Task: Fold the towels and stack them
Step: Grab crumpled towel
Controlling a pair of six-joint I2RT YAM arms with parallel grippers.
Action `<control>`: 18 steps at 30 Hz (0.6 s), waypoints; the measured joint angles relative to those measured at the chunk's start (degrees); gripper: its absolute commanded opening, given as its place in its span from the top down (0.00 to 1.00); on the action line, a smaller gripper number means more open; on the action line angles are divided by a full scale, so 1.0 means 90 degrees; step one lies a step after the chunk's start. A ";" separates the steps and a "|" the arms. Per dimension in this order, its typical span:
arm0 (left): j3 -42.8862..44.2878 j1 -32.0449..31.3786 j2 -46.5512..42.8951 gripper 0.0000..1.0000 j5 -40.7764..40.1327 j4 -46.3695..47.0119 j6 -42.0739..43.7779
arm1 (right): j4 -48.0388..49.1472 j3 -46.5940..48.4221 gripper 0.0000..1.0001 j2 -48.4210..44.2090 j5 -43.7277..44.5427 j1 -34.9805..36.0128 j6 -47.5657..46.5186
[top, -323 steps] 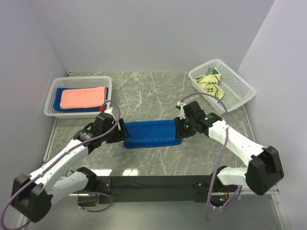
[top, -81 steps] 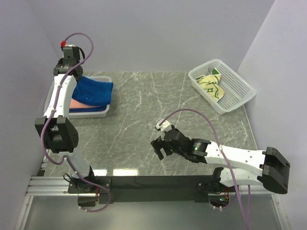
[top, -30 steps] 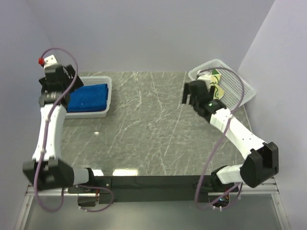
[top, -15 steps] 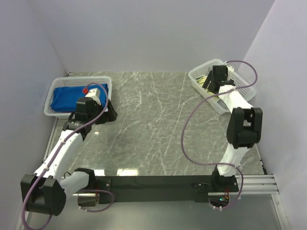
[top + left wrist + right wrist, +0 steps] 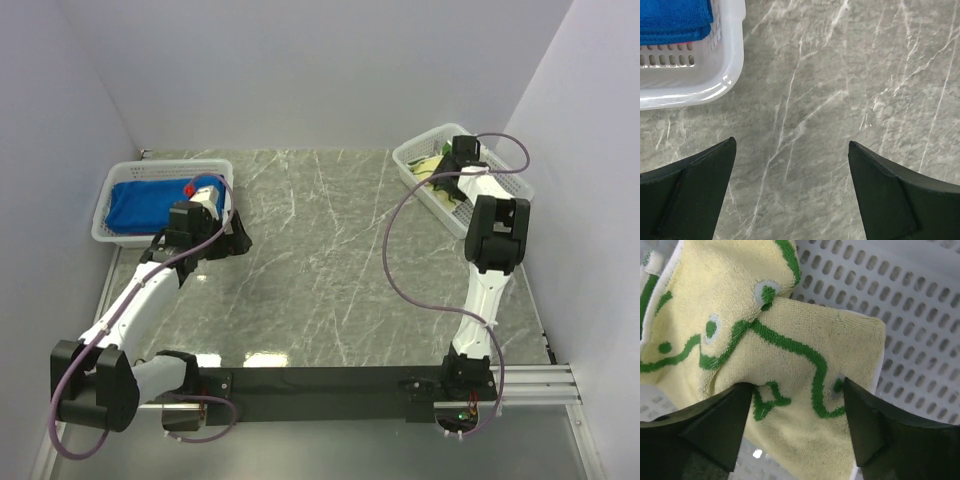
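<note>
The blue towel [image 5: 148, 203] now lies folded in the left basket [image 5: 105, 232], upper left. The left tool [image 5: 792, 145] has drawn back over the bare bench [image 5: 840, 75], jaws wide apart and empty. The right tool [image 5: 797, 385] has dropped into the right basket [image 5: 920, 315], upper right. Its jaws are apart astride the yellow towel [image 5: 790, 330], touching it but not yet clamped; likely the next to fold.

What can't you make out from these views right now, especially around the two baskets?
- Right wrist view: whether the right gripper presses the yellow towel or only straddles it; its fingers block the contact.
- Top view: that gripper's fingertips, hidden by its own wrist inside the right basket.
- Top and left wrist views: anything beneath the blue towel in the left basket; the towel covers it, and the wrist frame's edge crops it.
</note>
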 measured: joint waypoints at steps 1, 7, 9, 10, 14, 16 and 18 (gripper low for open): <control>0.0000 0.0000 0.0051 0.01 0.0000 0.0000 0.0000 | -0.0073 0.0187 0.33 0.0141 -0.0056 -0.0015 0.0007; 0.0005 0.0000 0.0262 0.01 -0.0005 0.0000 0.0019 | -0.0476 0.1083 0.97 0.0780 -0.0452 -0.0039 -0.0010; 0.0005 0.0000 0.0316 0.01 -0.0007 0.0000 0.0019 | -0.0459 0.1086 1.00 0.0765 -0.0551 -0.0058 -0.0032; 0.0007 0.0000 0.0355 0.01 -0.0007 0.0000 0.0019 | -0.0427 0.1071 1.00 0.0758 -0.0612 -0.0070 -0.0036; 0.0022 0.0000 0.0461 0.01 -0.0036 -0.0015 0.0022 | -0.0194 0.0721 1.00 0.0498 -0.0719 -0.0100 -0.0143; 0.0022 0.0000 0.0464 0.01 -0.0046 -0.0017 0.0019 | -0.0148 0.0454 1.00 0.0233 -0.0697 -0.0104 -0.0204; 0.0022 0.0000 0.0464 0.01 -0.0056 -0.0022 0.0019 | -0.0002 0.0131 1.00 -0.0199 -0.0651 -0.0104 -0.0274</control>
